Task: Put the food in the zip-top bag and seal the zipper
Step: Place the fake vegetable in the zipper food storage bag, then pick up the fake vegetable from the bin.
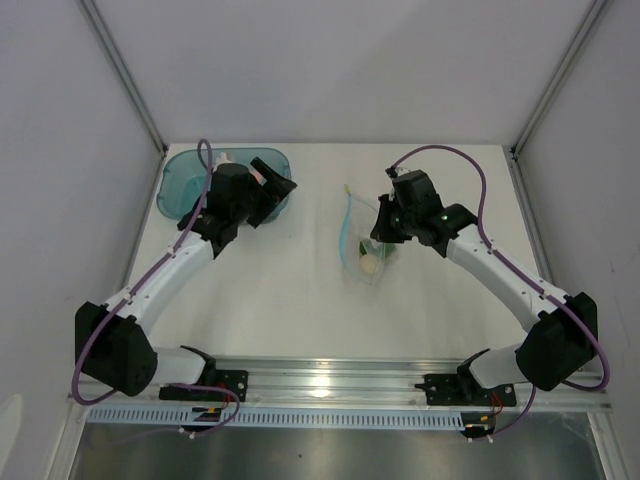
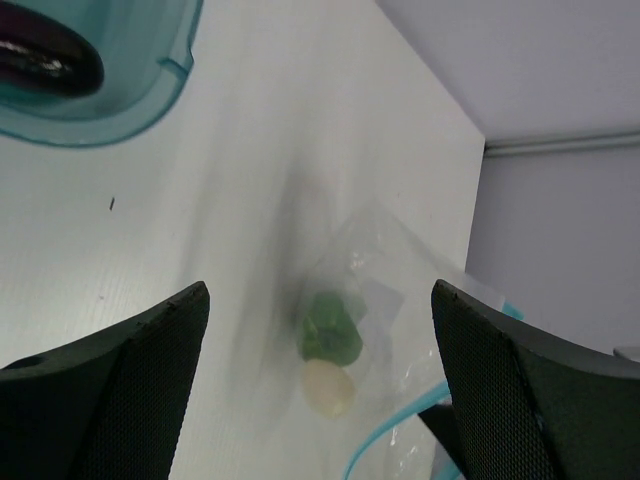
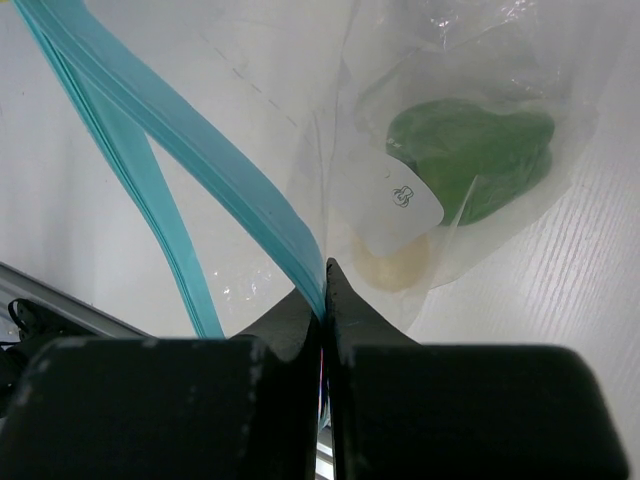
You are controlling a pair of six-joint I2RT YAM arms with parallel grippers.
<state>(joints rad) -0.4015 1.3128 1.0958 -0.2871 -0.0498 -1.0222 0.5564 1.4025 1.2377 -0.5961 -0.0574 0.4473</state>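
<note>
From above, my left fingers (image 1: 268,190) hang over the right part of the teal tub (image 1: 180,185). My right fingers (image 1: 384,232) sit at the edge of the clear bag (image 1: 358,232). The bag lies on the white surface (image 1: 300,290), well apart from the left fingers.

On the left wrist camera, the fingers are spread wide with nothing between them. Beyond them lies the crinkly bag, holding a knobbly green pepper (image 2: 332,328) and a smooth cream ball (image 2: 328,388). Up and to their left is the tub's glossy corner, with a dark purple eggplant (image 2: 45,60) inside.

On the right wrist camera, the fingers are pressed together, pinching one light-blue zipper (image 3: 200,150) strip. The other strip splays away, so the mouth gapes. Pepper and ball rest just past the fingertips under thin film.

I judge loading is partway done. Next, the left fingers should drop into the tub and close squarely on the slick, rounded eggplant.
</note>
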